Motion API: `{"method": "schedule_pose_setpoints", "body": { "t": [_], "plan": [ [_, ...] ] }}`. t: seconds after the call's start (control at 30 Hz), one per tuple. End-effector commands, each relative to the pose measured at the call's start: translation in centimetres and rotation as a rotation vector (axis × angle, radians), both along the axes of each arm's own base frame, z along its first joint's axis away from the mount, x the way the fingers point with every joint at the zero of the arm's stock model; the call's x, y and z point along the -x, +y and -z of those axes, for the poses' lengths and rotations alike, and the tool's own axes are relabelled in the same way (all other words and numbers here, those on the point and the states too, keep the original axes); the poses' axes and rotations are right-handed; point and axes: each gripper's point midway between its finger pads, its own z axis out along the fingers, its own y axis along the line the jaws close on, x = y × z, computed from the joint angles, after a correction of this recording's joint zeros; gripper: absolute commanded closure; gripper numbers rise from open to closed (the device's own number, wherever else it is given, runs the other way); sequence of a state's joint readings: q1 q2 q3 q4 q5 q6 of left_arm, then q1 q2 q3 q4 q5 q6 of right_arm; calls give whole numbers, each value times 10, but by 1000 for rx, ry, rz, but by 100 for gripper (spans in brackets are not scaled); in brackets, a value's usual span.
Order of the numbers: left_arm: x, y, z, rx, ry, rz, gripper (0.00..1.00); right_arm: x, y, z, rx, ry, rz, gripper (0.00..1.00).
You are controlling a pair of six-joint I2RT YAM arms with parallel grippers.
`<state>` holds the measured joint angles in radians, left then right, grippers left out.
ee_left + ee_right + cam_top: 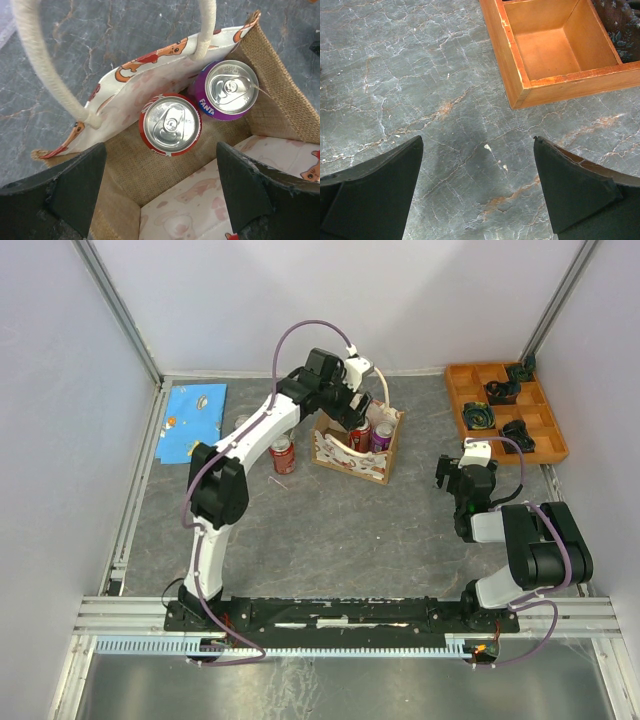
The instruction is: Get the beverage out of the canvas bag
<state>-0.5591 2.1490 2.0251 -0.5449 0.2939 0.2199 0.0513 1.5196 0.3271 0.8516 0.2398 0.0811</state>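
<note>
Left gripper (pixel 160 149) above burlap-lined canvas bag (pixel 280 95)

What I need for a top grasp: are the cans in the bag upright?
Upright: the red can and purple can show round lids facing up.

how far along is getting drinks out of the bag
Done: one loose red can stands on the table beside the canvas bag. In hand: the left pincer hovers open above the bag. Left: the bagged red can and purple Fanta can sit inside, ungripped.
</note>
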Motion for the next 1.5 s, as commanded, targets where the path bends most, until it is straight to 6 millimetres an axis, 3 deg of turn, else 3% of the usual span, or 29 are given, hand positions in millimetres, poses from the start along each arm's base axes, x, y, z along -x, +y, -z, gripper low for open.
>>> {"method": "schedule_pose_setpoints", "body": {
  "t": [0.0, 0.4, 0.67, 0.77, 1.07, 1.4, 1.47],
  "plan": [
    [-2, -16, 2, 9, -23, 69, 4, -13, 0, -20, -5, -64, -2, 1],
    [-9, -29, 34, -36, -19, 91, 3, -13, 1, -20, -5, -65, -3, 1],
    [-9, -29, 56, -65, 9, 87, 3, -13, 1, -20, -5, -66, -3, 1],
    [-11, -29, 80, -88, 37, 85, 3, -13, 1, -20, -5, -65, -3, 1],
    [-19, -27, 102, -108, 32, 52, 5, -13, 1, -20, -5, -65, -3, 1],
    [-25, -25, 88, -72, -29, 16, 19, -13, 1, -20, -4, -65, -3, 1],
    [-25, -26, 68, -50, -56, 15, 19, -13, 1, -20, -5, -65, -2, 1]
  ]
}}
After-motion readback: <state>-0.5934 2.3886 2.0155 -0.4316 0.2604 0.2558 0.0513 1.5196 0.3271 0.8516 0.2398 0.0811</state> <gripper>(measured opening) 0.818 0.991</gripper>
